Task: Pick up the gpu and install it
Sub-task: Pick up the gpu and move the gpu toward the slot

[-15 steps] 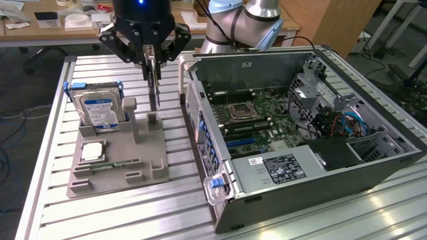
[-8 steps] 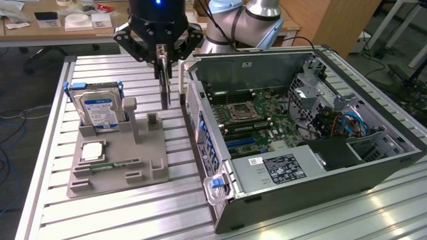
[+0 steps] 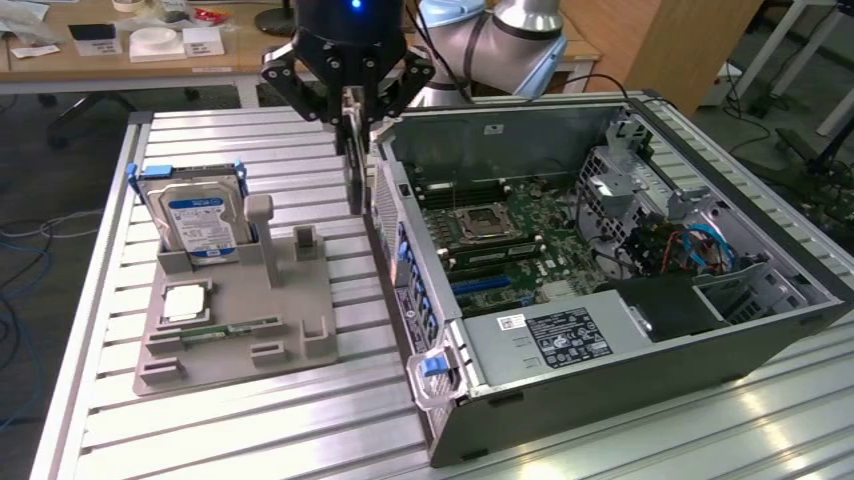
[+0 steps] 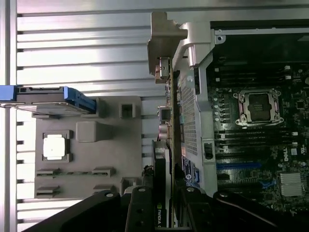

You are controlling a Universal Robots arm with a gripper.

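My gripper (image 3: 352, 112) is shut on the gpu (image 3: 355, 165), gripping its top edge. The card hangs upright and edge-on above the slatted table, in the gap between the grey parts holder (image 3: 287, 330) and the rear wall of the open computer case (image 3: 601, 330). In the wrist view the gpu (image 4: 167, 145) runs away from my gripper (image 4: 164, 212) as a thin dark card. Its silver end bracket (image 4: 164, 43) is at the far end, close beside the case's perforated back panel (image 4: 189, 121). The motherboard (image 4: 256, 145) lies inside the case with blue slots (image 4: 241, 166) showing.
The grey holder carries a silver hard drive with a blue label (image 3: 200, 215), a processor chip (image 3: 187, 300) and a slim memory stick (image 3: 220, 328). The case holds a power supply (image 3: 561, 335) and cables (image 3: 694, 250). A desk with clutter (image 3: 147, 45) stands behind the table.
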